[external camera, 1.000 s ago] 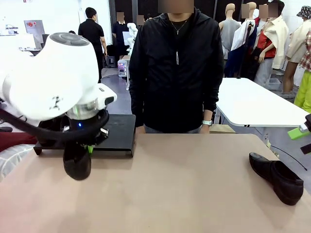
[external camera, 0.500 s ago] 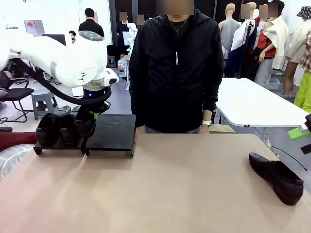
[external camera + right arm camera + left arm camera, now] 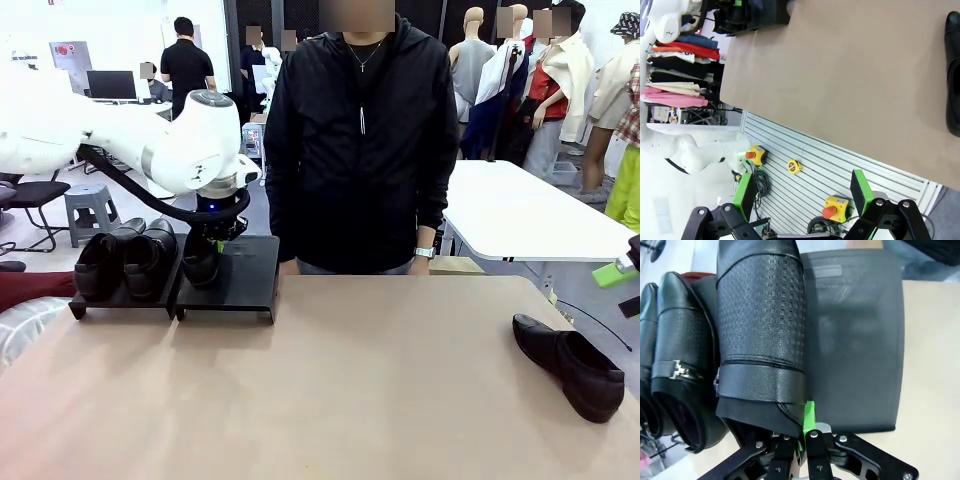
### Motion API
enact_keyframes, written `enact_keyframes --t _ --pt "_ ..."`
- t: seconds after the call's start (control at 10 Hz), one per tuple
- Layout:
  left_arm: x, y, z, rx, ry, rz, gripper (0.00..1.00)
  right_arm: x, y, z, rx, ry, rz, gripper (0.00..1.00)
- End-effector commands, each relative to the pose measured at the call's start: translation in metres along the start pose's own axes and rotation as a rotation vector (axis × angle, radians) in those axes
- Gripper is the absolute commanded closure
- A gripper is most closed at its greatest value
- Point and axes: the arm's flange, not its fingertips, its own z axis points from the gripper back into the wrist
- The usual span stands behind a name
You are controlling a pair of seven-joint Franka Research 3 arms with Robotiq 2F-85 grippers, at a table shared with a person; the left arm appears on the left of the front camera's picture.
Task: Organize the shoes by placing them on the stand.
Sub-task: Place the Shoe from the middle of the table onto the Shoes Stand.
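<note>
Shoes in a pair (image 3: 140, 262) sit side by side on the left platform (image 3: 110, 306) of the stand, with the toes toward the back. A third shoe (image 3: 200, 262) is held with its toe toward the back by the left tool (image 3: 213, 238), which is pressed together and pinches the right edge of the shoe's opening. In the left wrist view this third shoe (image 3: 762, 330) lies along the left edge of the right platform (image 3: 855, 340), just beside the nearer shoe of the pair (image 3: 682, 355). I cannot tell if its sole touches the platform. The wider part of the right platform, up to its right edge, is bare.

A fourth shoe (image 3: 568, 365) lies on the counter (image 3: 360, 380) near its right edge, well apart from the stand, with a broad open stretch of counter between them. The right tool (image 3: 802, 195) is off the counter's side, its green pads (image 3: 745, 192) spread and holding nothing. A person (image 3: 360, 150) stands at the far edge, just beside the right platform.
</note>
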Motion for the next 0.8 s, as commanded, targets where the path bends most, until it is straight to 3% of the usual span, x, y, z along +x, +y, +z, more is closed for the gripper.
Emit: enact_keyframes --t 0.0,0.3,0.4,0.5,0.7 --pt "0.01 -0.005 -0.007 0.034 -0.013 0.039 1.0 0.0 -0.001 0.004 -0.008 0.01 0.018 0.0" --pt "0.012 -0.009 -0.017 0.058 0.042 -0.005 1.0 0.0 -0.001 0.004 -0.008 0.01 0.018 0.0" --pt "0.011 -0.009 -0.017 0.064 0.049 -0.009 0.55 0.0 -0.001 0.004 -0.008 0.01 0.018 0.0" --pt "0.01 -0.009 -0.016 0.07 0.047 -0.006 0.0 0.0 -0.001 0.004 -0.008 0.01 0.018 0.0" --pt "0.003 -0.007 -0.004 0.073 0.028 0.003 0.0 0.0 -0.001 0.004 -0.008 0.01 0.018 0.0"
